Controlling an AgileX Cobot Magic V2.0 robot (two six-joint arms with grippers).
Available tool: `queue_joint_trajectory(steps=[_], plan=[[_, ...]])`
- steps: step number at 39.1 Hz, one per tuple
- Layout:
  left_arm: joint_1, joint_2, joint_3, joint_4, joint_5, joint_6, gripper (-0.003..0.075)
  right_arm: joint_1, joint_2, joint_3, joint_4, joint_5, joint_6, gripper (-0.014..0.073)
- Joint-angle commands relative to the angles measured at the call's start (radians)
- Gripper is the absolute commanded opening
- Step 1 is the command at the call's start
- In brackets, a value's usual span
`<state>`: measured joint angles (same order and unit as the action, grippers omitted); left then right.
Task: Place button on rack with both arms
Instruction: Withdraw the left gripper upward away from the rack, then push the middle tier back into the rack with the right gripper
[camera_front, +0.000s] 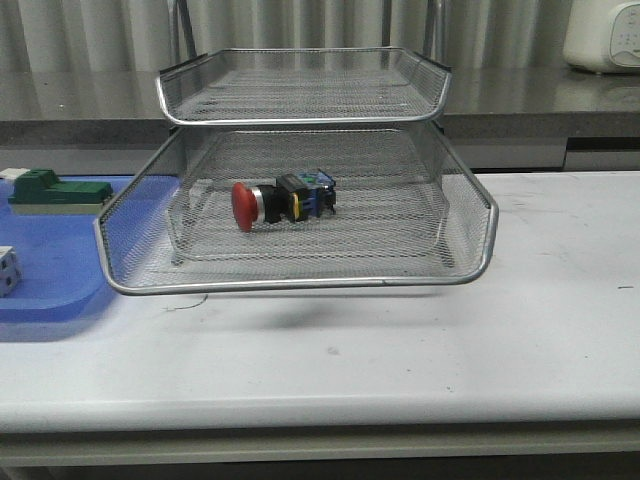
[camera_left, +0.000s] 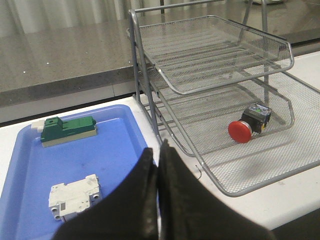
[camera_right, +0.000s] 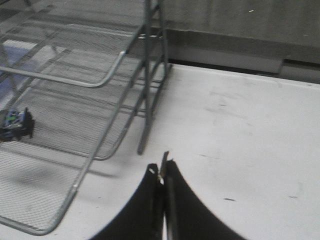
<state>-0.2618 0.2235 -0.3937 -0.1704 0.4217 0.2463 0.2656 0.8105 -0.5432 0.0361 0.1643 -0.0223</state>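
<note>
Button (camera_front: 283, 200) lies on its side in the rack's (camera_front: 300, 283) lower tier, clear of both arms. Left gripper (camera_left: 159, 150) and right gripper (camera_right: 162, 169) are pinched closed, empty. Main risk: a bumped rack lets the button roll (round head). Blue tray (camera_left: 120, 150) holds a green block (camera_left: 67, 130) and a white part (camera_left: 75, 195).

left pincer (camera_left: 158, 165): matte black, tapered | right pincer (camera_right: 163, 172): matte black, tapered

A green block (camera_left: 68, 129) and white cube (camera_left: 74, 194) lie apart on the blue tray (camera_left: 120, 131).
</note>
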Motion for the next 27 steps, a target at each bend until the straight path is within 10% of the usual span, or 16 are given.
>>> queue_joint_trajectory(steps=[1,16,27], plan=[[0.003,0.009,-0.025,-0.013,-0.082,-0.008,-0.0019,0.124,0.119,-0.091,-0.002,-0.09,-0.004,-0.011],[0.003,0.009,-0.025,-0.013,-0.082,-0.008,-0.0019,0.608,0.556,-0.275,0.008,-0.073,-0.004,-0.011],[0.003,0.009,-0.025,-0.013,-0.082,-0.008,-0.0019,0.668,0.764,-0.336,-0.002,-0.051,-0.004,-0.011]])
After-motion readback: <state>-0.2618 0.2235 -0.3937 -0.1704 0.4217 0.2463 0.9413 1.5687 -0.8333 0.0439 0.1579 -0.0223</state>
